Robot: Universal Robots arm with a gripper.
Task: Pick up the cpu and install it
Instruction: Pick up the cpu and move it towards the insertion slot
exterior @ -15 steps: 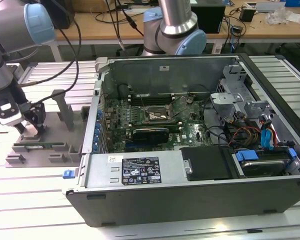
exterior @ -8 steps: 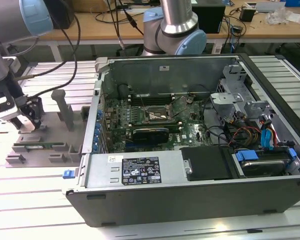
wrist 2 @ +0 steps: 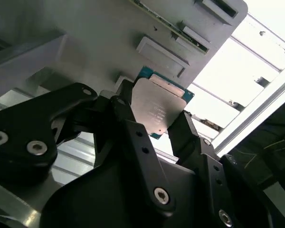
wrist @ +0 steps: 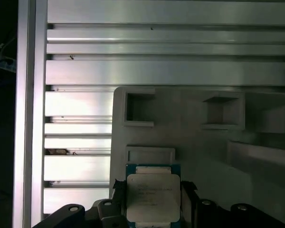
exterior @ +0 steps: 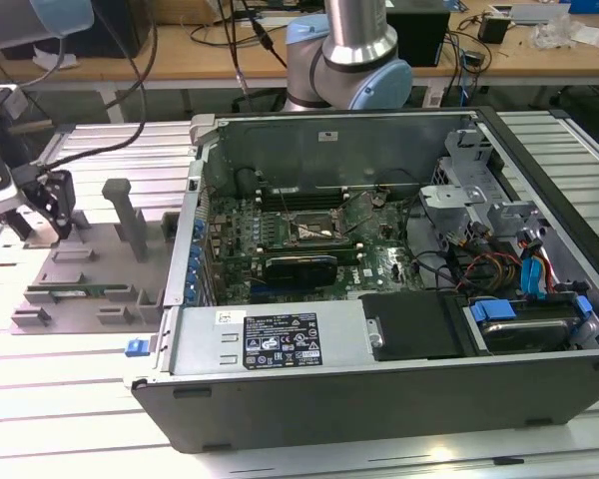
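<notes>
The claw is clamping the cpu by opposite edges, probably holding it level, with the grey tray just beneath.

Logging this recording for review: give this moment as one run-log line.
gripper: shut on cpu | where: over grey fixture tray, exterior view's left of computer case

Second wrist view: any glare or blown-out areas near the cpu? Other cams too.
Second wrist view: slatted table past the grey tray blows out white; cpu lid has mild sheen; tool is dark. First wrist view: bright glare bands on the slatted table, cpu evenly lit. Exterior view: slatted table washes out near white at left and front, computer case interior shadowed.
</notes>
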